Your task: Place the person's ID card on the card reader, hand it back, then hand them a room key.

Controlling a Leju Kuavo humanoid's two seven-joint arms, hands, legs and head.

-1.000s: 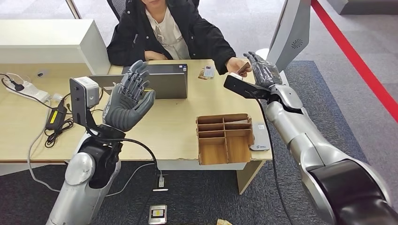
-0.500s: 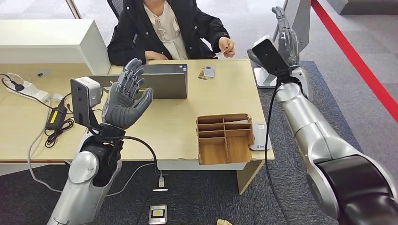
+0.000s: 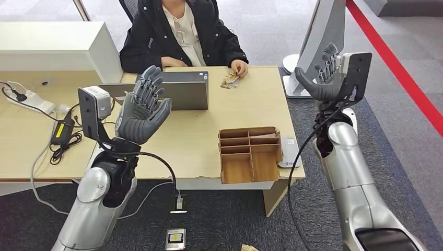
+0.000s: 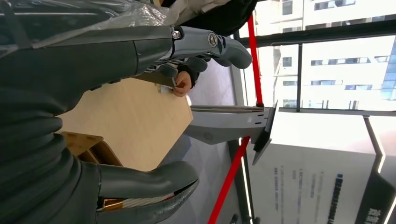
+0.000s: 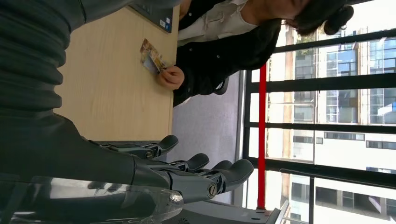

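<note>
Judging by the table, you're at the final step — handing over a room key. Your right hand [image 3: 326,78] is raised beside the table edge, fingers apart, holding nothing; your left hand [image 3: 142,110] is up too, open and empty. To the left of the right hand, the person's hand [image 3: 240,68] rests on two cards [image 3: 230,79]. One wooden tray [image 3: 249,154] sits on the table between your hands — reach there next, though I can't see a key in it.

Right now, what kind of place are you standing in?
Probably a hotel or office reception desk: a person sits across a wooden counter with a laptop, cards and a compartmented wooden tray; a standing kiosk is beside it.
</note>
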